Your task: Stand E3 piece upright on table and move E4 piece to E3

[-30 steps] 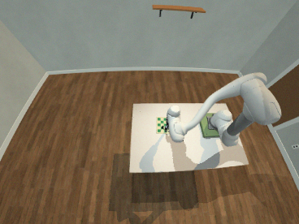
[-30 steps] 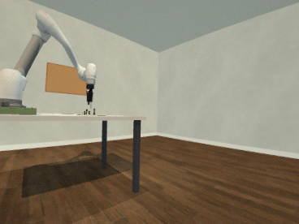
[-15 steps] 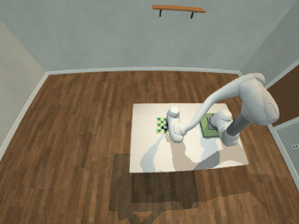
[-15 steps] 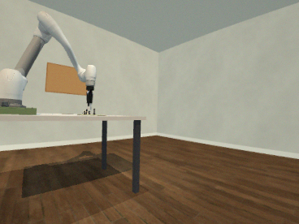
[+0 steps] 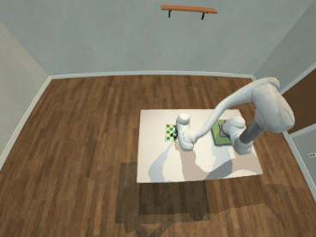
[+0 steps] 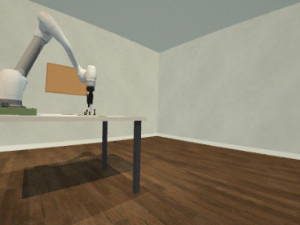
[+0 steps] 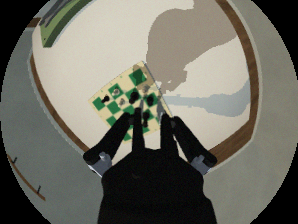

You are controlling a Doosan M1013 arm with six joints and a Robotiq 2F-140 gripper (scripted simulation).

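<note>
Claw (image 6: 90,109) (image 7: 150,105) hangs low over the board (image 5: 167,126) (image 7: 114,107), its fingers part-way spread with a narrow gap; a dark piece (image 7: 150,100) shows between the tips in the wrist view, but no firm pinch on it can be made out. The square names are too small to read, so I cannot tell which pieces are on E3 and E4, or whether one is lying down; the task's pieces should be among the small ones grouped on the board under the claw. The step in hand looks like lining up for a grip. It wants the tips level around one piece, evenly spaced, and a slow close so the piece is not shoved sideways. The piece on E3 needs standing on the table first, since E3 has to be free before the other goes there. Another dark piece (image 7: 145,119) stands close by the fingers, so any widening should be small, and the lift straight up before travelling. The crowded side is toward the pale pieces (image 7: 116,91) (image 7: 122,101); past the board's edge the table (image 5: 150,150) (image 6: 122,118) (image 7: 110,40) offers wider room, well apart from the green base plate (image 5: 216,139) (image 6: 28,111) (image 7: 65,29).

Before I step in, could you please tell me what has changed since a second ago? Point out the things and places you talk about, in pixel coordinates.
The claw (image 6: 90,106) (image 7: 150,105) seems slightly lower over the chessboard (image 5: 167,138) (image 6: 102,116) (image 7: 113,108). Whether it has gripped or released a piece, I cannot tell. The table (image 5: 150,120) (image 6: 122,118) (image 7: 110,50) and green base plate (image 5: 216,124) (image 6: 30,111) (image 7: 49,42) look unmoved.
</note>
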